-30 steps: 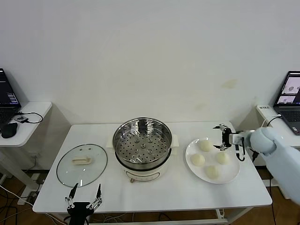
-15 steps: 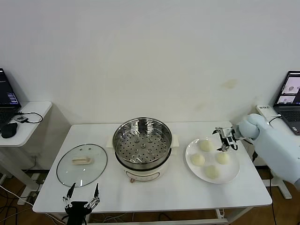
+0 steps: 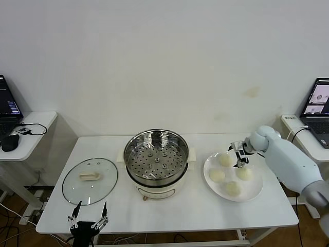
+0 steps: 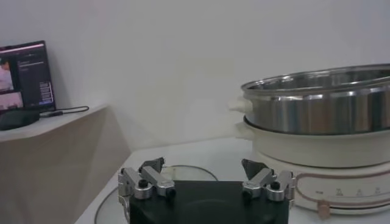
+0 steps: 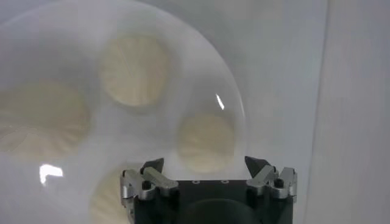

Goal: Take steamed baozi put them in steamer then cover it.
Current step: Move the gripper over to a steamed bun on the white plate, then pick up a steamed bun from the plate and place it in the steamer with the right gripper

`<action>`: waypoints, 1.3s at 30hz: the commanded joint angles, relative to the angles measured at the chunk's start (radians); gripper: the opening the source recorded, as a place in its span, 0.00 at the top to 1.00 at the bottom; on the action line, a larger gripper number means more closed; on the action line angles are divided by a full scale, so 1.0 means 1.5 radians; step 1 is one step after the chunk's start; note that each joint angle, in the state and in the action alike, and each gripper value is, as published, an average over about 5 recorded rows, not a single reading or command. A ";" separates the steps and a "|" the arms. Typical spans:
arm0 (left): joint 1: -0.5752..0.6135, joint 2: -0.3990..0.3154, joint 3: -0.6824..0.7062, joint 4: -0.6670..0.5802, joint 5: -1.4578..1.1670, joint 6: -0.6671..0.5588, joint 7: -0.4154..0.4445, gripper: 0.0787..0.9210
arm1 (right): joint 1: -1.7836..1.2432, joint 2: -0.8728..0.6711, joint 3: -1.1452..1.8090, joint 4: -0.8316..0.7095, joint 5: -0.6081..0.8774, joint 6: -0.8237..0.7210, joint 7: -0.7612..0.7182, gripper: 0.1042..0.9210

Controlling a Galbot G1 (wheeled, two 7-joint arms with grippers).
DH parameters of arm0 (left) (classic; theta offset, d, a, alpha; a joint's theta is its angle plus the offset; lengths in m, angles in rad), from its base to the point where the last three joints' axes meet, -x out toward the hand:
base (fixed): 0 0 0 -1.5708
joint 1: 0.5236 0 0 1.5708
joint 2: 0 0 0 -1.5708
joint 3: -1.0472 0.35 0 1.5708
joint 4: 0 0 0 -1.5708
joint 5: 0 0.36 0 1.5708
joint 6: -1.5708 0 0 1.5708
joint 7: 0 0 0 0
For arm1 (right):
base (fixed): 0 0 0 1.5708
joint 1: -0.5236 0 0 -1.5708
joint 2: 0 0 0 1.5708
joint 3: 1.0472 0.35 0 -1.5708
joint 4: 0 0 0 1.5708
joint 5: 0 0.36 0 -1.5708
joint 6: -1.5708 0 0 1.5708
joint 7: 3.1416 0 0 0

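Several cream-white baozi lie on a white plate (image 3: 252,191) at the table's right: one at the back left (image 3: 225,160), one at the right (image 3: 244,173), one at the left (image 3: 217,176), one at the front (image 3: 233,189). The steel steamer (image 3: 156,157) stands mid-table on its white base, uncovered, its perforated tray bare. Its glass lid (image 3: 90,180) lies flat to its left. My right gripper (image 3: 238,155) is open and empty, hovering over the plate's back. In the right wrist view a baozi (image 5: 206,141) lies between its open fingers (image 5: 206,173). My left gripper (image 3: 88,218) is open, parked at the front left.
The steamer (image 4: 323,122) fills the right of the left wrist view, the lid (image 4: 159,176) beyond my left gripper (image 4: 205,176). Side desks with laptops stand at both ends of the table (image 3: 169,213).
My right gripper has moved left and slightly forward from the plate's back right edge to over the baozi. The left arm has barely moved.
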State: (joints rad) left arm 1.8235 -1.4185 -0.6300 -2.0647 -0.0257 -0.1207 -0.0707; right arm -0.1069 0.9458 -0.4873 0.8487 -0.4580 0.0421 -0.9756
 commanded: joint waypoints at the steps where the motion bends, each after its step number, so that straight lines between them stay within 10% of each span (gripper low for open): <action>1: -0.003 0.001 0.000 0.005 0.000 -0.003 0.000 0.12 | 0.008 0.044 -0.006 -0.053 -0.019 0.000 0.004 0.14; 23: 0.004 -0.001 0.005 0.003 0.001 -0.011 -0.002 0.12 | 0.005 0.040 0.002 -0.046 -0.027 -0.002 0.017 0.50; 39: 0.002 0.006 0.014 -0.006 -0.001 -0.010 -0.002 0.12 | 0.183 -0.123 -0.168 0.235 0.223 -0.066 0.003 0.44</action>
State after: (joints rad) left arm 1.8291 -1.4135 -0.6115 -2.0683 -0.0254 -0.1389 -0.0747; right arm 0.0115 0.8828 -0.5943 0.9759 -0.3277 -0.0160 -0.9682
